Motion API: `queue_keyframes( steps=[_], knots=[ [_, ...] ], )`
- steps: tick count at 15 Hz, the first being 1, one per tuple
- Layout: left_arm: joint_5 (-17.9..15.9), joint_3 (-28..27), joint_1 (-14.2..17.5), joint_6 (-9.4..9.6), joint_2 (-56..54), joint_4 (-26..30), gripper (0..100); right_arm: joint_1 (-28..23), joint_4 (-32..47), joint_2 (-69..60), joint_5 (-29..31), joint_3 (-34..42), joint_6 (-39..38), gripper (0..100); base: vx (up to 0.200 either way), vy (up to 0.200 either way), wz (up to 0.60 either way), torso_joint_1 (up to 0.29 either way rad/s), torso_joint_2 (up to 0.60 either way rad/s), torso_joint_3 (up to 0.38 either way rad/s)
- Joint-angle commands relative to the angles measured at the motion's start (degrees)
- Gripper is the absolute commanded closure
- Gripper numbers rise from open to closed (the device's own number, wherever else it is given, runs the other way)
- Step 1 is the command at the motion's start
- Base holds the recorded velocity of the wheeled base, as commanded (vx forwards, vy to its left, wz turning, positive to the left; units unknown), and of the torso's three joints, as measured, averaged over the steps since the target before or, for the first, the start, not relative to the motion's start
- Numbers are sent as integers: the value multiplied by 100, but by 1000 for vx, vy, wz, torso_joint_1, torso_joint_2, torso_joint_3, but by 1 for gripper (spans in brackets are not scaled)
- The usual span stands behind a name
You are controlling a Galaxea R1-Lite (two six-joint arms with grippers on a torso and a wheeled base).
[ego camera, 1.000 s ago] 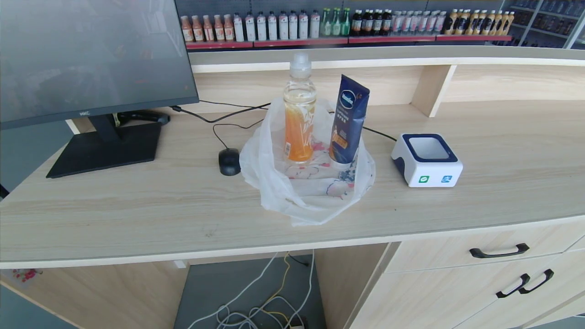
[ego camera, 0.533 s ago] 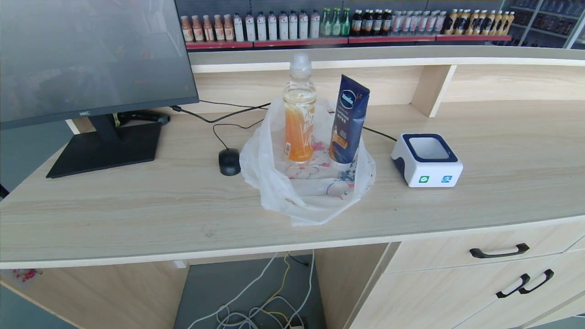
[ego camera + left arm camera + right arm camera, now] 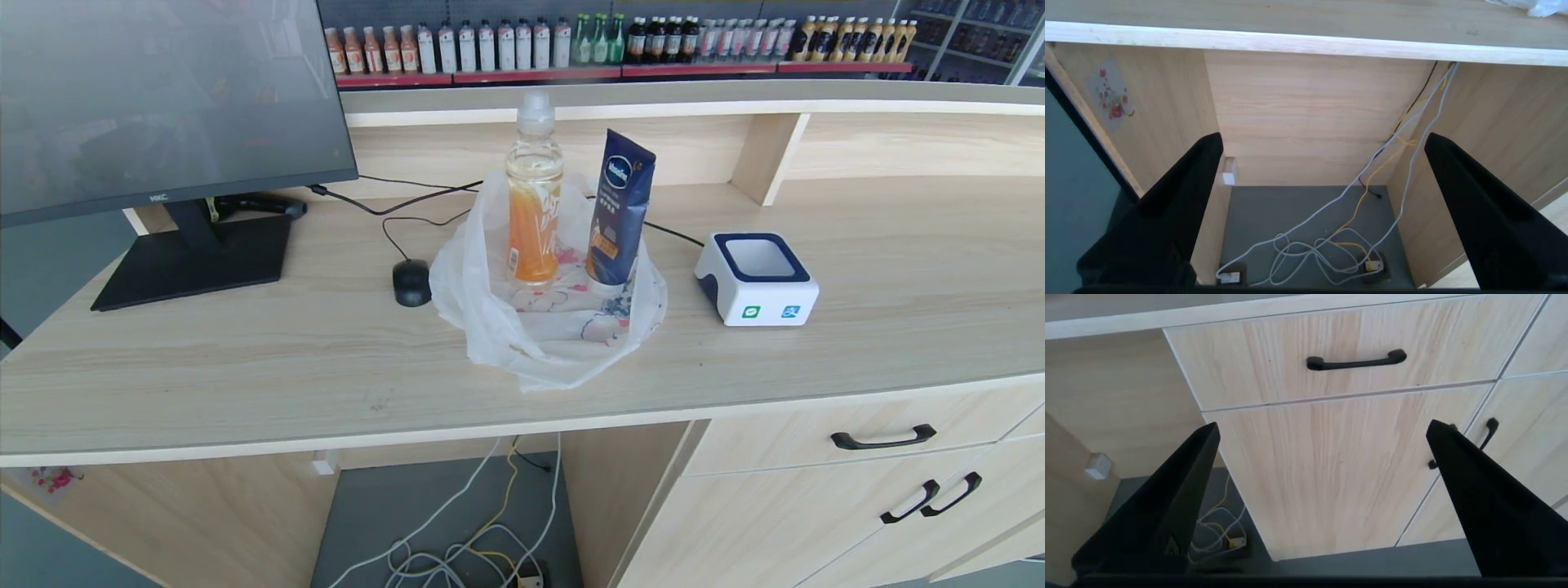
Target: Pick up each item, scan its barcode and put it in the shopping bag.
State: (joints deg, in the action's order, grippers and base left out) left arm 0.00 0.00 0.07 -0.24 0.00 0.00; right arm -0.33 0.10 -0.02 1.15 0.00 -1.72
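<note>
A clear plastic shopping bag [image 3: 547, 347] lies open on the wooden counter [image 3: 245, 367]. Inside it stand an orange drink bottle [image 3: 534, 204] with a clear cap and a dark blue tube [image 3: 620, 216], both upright and side by side. A white and blue barcode scanner [image 3: 755, 282] sits to the right of the bag. My left gripper [image 3: 1323, 229] hangs open in front of the counter's front edge, facing the knee space. My right gripper [image 3: 1323, 523] is open too, in front of the drawer fronts, nothing between its fingers.
A monitor [image 3: 163, 90] on a black stand fills the counter's left, with a black mouse [image 3: 411, 282] beside the bag. Loose cables [image 3: 1331, 245] lie on the floor under the counter. Drawers with black handles [image 3: 1355, 361] are at the lower right. Shelves of bottles stand behind.
The whole head picture has shifted slightly, so the camera moved. The bag, bottle, tube and scanner keep their places on the counter.
</note>
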Motion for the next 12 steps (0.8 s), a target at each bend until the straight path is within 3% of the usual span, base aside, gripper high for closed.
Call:
queue_keyframes(
  steps=[1,3,12],
  knots=[
    [0,0,1,-2,0,0,0,-2,-1,11,0,0,5,0,0,0,0,0,0,0],
    [0,0,1,-11,0,0,0,-2,-1,11,0,0,5,0,0,0,0,0,0,0],
    [0,0,1,-11,0,0,0,-2,-1,11,0,0,-13,0,0,-200,0,6,2,2]
  ],
)
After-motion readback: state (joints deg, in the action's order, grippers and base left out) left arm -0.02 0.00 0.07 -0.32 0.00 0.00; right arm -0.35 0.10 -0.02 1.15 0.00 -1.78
